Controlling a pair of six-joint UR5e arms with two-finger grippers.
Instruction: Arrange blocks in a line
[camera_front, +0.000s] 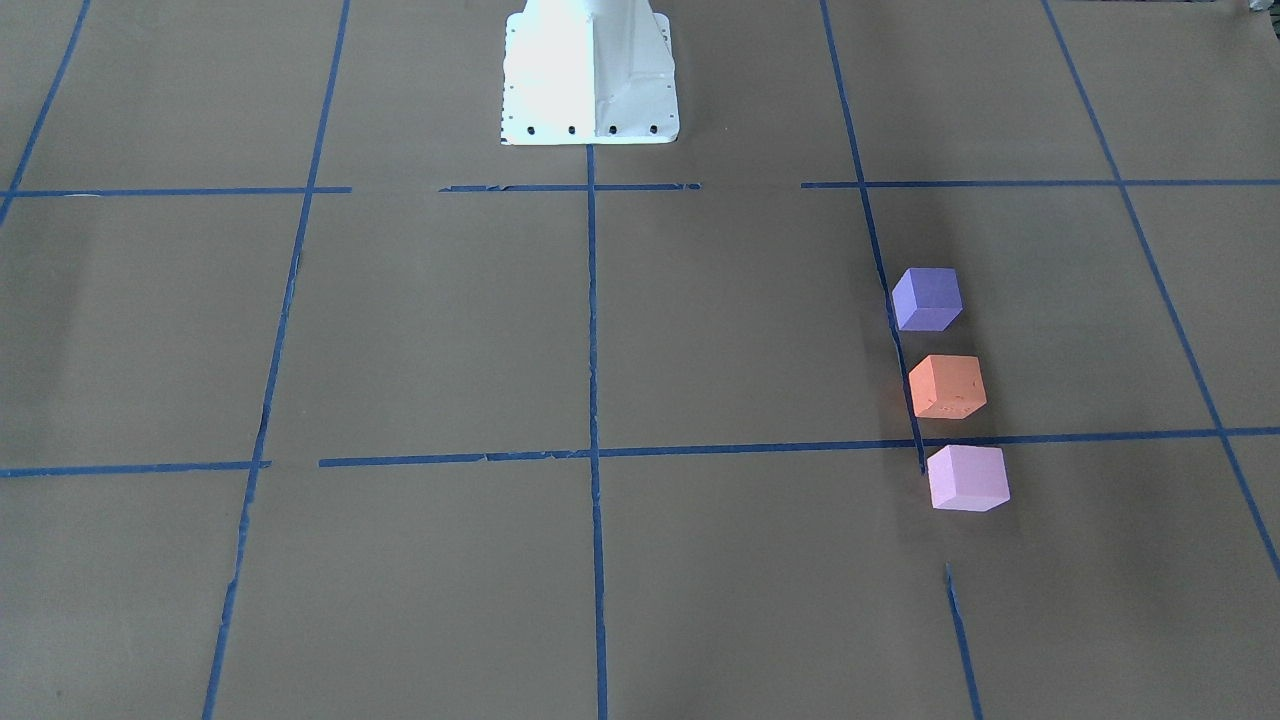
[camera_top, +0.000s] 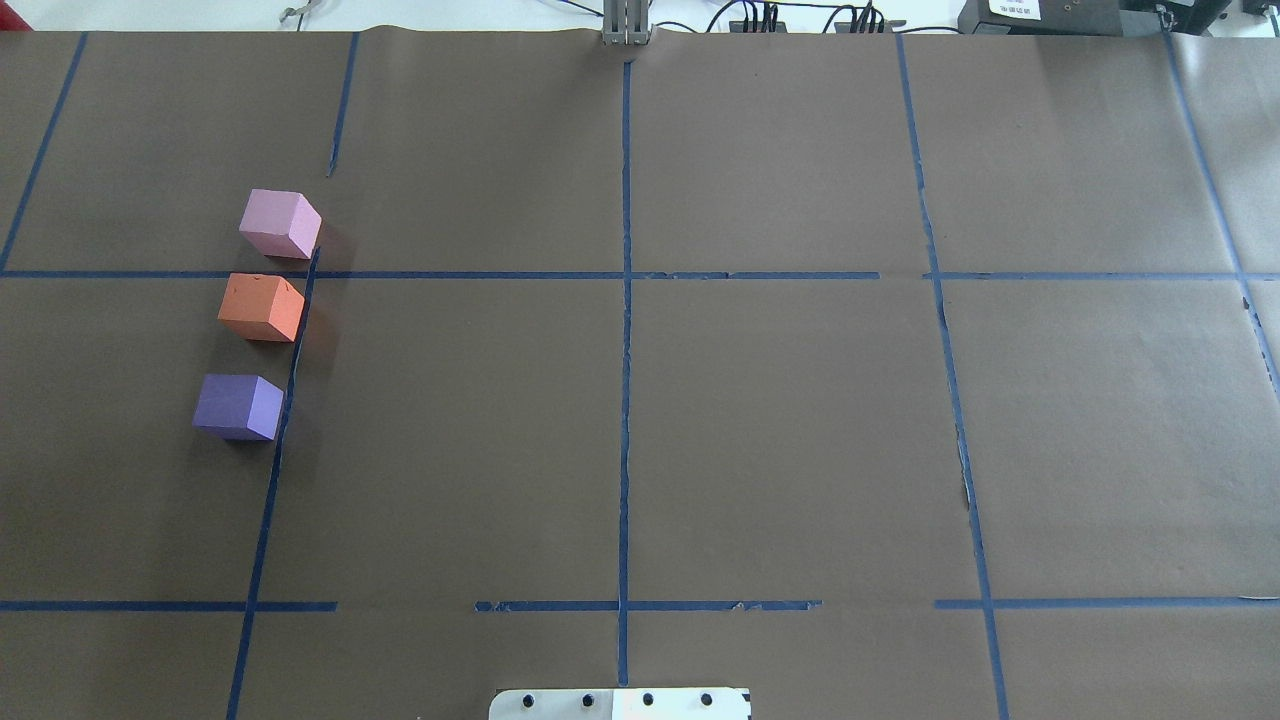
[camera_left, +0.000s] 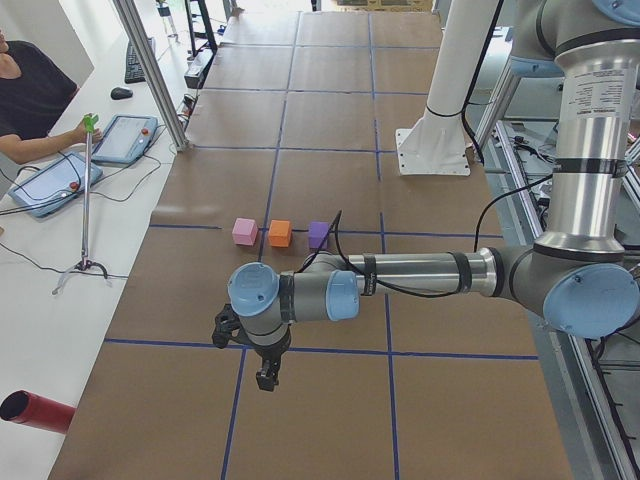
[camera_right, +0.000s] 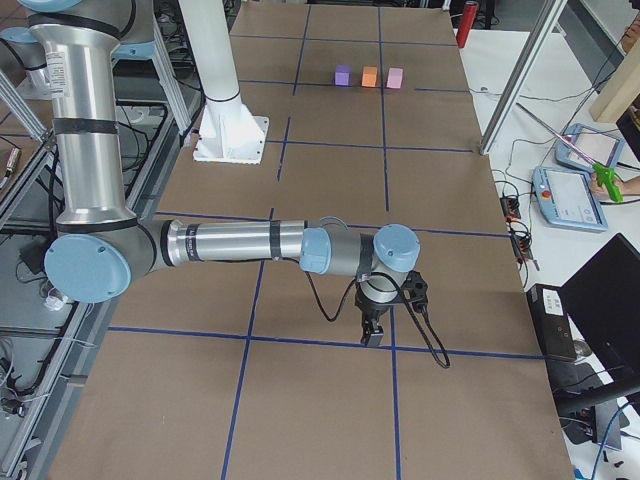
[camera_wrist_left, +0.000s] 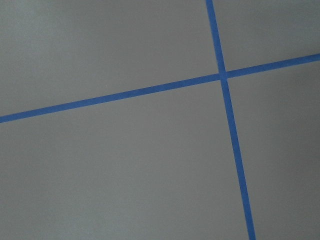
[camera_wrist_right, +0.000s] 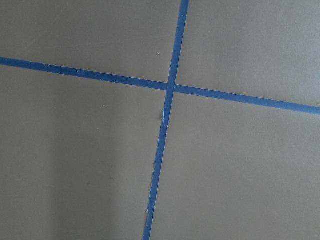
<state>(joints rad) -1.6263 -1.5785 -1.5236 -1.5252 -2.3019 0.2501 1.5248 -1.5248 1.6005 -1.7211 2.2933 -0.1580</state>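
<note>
Three blocks lie in a row near a blue tape line on the robot's left side of the table: the pale pink-lilac block (camera_top: 280, 224) farthest from the robot, the orange block (camera_top: 261, 307) in the middle, the dark violet-purple block (camera_top: 238, 406) nearest. Small gaps separate them. In the front-facing view they are the purple (camera_front: 927, 298), orange (camera_front: 946, 386) and pink (camera_front: 966, 478) blocks. My left gripper (camera_left: 265, 378) hangs over the table, apart from the blocks. My right gripper (camera_right: 373, 335) hangs at the far end of the table. I cannot tell whether either is open or shut. Both wrist views show only brown paper and tape.
The white robot base (camera_front: 590, 70) stands at the table's middle edge. Blue tape lines (camera_top: 625, 300) grid the brown paper. A red cylinder (camera_left: 35, 411), a tablet (camera_left: 128, 137) and an operator (camera_left: 30, 90) are beside the table. Metal posts (camera_left: 150, 70) stand at its side.
</note>
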